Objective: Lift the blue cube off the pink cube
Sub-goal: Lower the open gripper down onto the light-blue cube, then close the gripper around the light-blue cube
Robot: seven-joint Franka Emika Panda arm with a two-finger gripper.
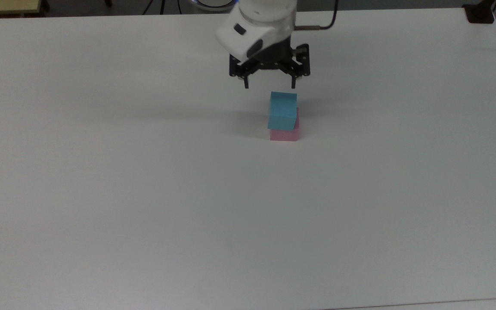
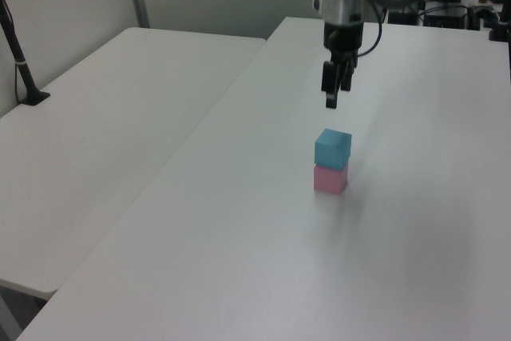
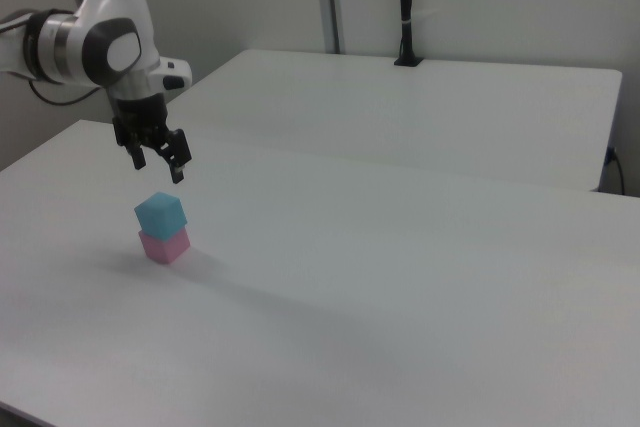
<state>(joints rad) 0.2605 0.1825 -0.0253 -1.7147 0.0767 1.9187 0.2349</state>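
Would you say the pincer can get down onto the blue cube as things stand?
Probably yes: the open pincer hangs just above the blue cube, which tops the pink cube with nothing between.

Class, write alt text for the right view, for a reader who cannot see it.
A blue cube sits stacked on a pink cube on a white table. A white robot arm's black gripper hangs just above the stack with its jaws open, touching neither cube.
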